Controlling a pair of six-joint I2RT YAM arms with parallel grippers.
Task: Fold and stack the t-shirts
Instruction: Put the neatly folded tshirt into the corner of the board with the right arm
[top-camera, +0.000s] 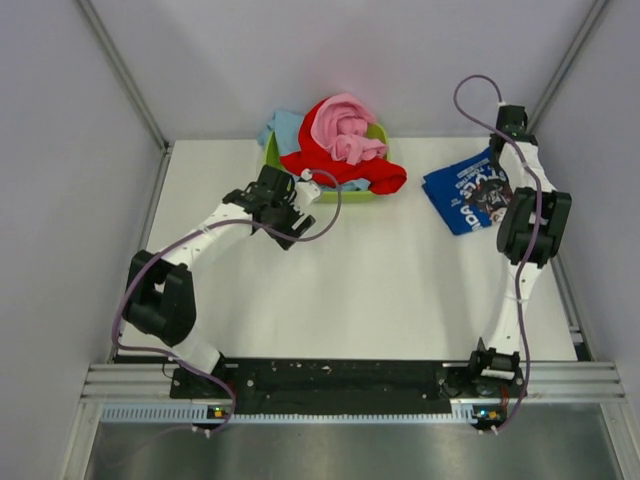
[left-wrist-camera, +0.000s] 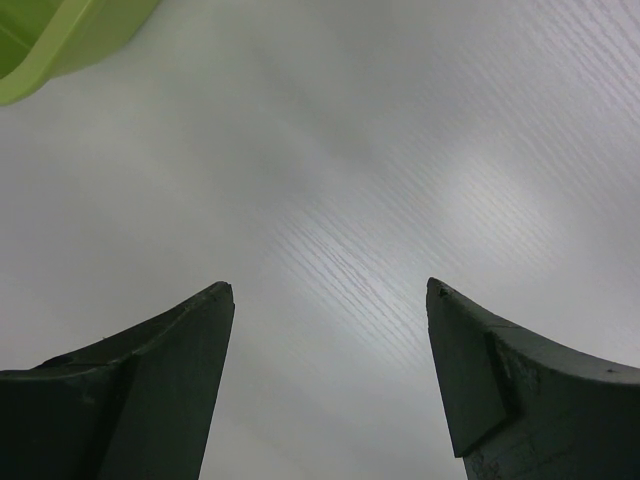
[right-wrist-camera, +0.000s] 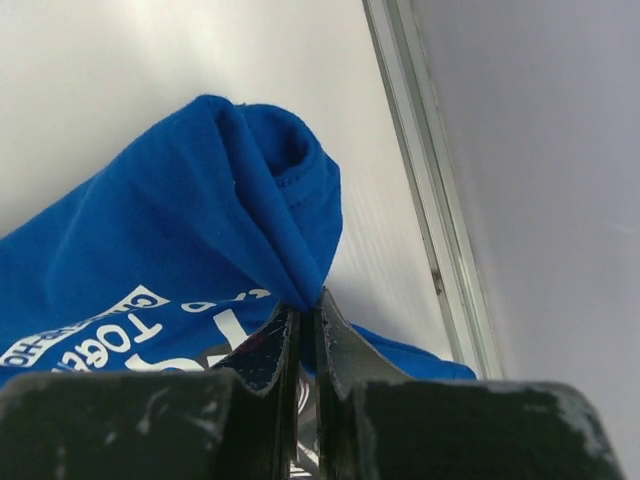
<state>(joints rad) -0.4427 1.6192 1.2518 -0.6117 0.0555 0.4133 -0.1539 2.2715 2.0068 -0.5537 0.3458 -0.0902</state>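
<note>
Folded on the table at the back right lies a royal blue t-shirt with a white-lettered dark print. My right gripper is shut on a raised fold of that blue shirt, the cloth pinched between its tips. Red, pink and light blue t-shirts are heaped in the lime green tub at the back centre. My left gripper hovers by the tub's front left corner. It stands open over bare table, with nothing between its fingers.
A corner of the green tub shows at the top left of the left wrist view. A metal rail edges the table just right of the blue shirt, with the enclosure wall behind it. White walls close in the table on three sides.
</note>
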